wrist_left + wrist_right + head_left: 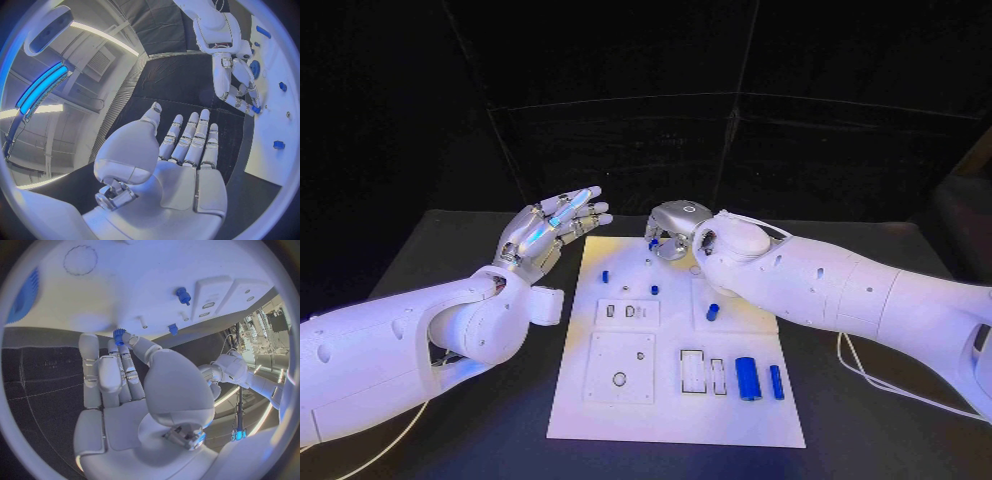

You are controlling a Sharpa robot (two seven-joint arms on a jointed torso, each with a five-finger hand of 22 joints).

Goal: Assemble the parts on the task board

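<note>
A: Progress?
B: Early, I judge. On the board [678, 415], two blue cylinders [757, 379] lie loose.
A: Hands?
B: The right hand [128, 372] pinches a small blue part [119, 335] at the far edge; the left hand [550, 228] hovers, fingers spread, empty.

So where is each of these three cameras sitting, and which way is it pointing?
Head view: on the robot's head, looking down at the table; both arms, the open left hand, the right hand and the board show.
Left wrist view: behind the left hand, facing along its flat palm toward the right hand.
Right wrist view: behind the right hand, facing the board; a blue part sits at its fingertips.
Shared: all three see the board.
</note>
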